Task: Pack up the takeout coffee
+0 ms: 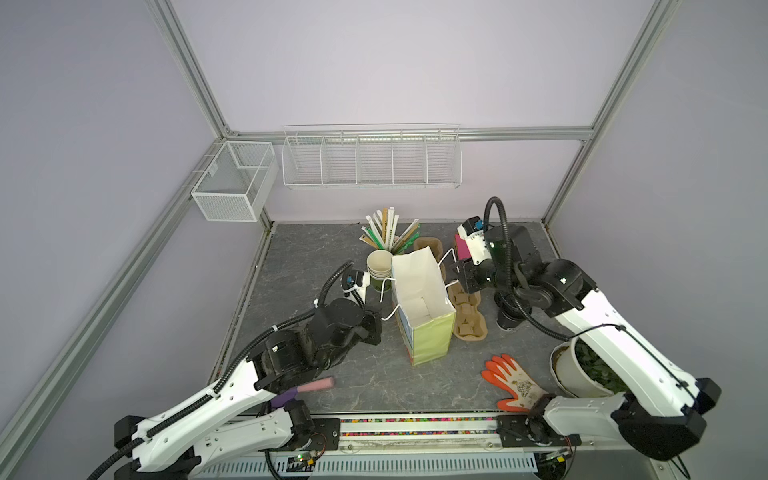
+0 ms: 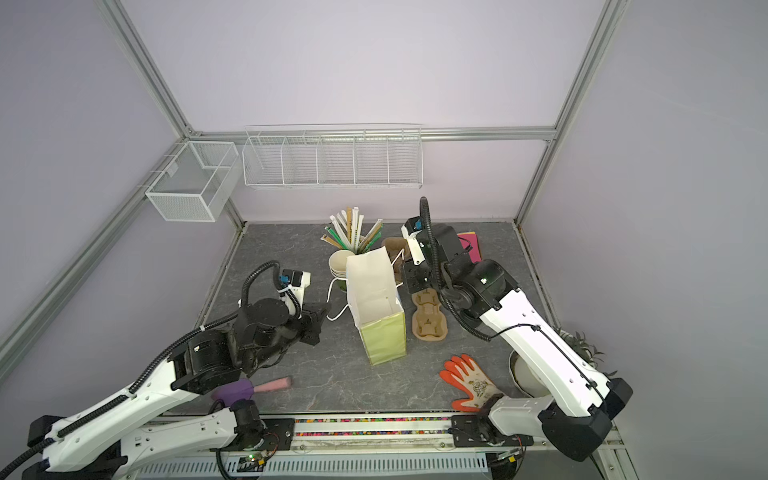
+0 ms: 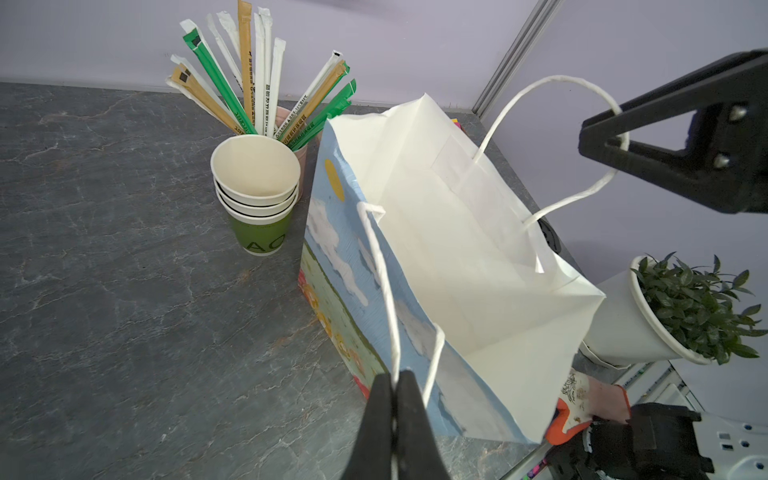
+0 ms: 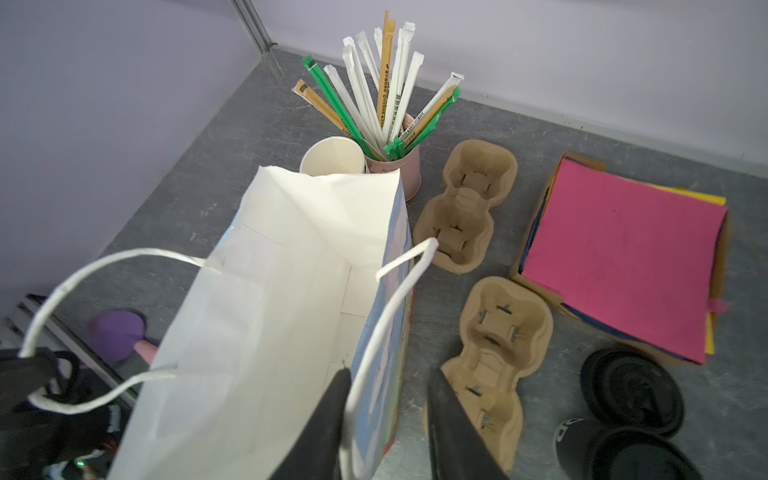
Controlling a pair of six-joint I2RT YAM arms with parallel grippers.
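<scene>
The takeout coffee (image 4: 631, 392), a black cup with a round black lid (image 1: 510, 320), stands on the table right of the cardboard carriers, under my right arm. A loose black lid (image 4: 615, 453) is next to it. The white paper bag (image 1: 428, 336) stands open in the middle. My left gripper (image 3: 395, 376) is shut on the bag's left cord handle (image 3: 384, 270). On the bag's far side my right gripper (image 4: 388, 376) has its jaws apart around the other handle (image 4: 395, 299). That cord lies against one finger only.
Behind the bag are stacked green cups (image 1: 379, 266) and a pink pot of wrapped straws (image 1: 388, 232). Two cardboard carriers (image 4: 494, 332) and a box of coloured paper (image 4: 623, 257) lie to its right. An orange glove (image 1: 511, 380), a potted plant (image 1: 582, 370) and a brush (image 1: 316, 384) lie near the front.
</scene>
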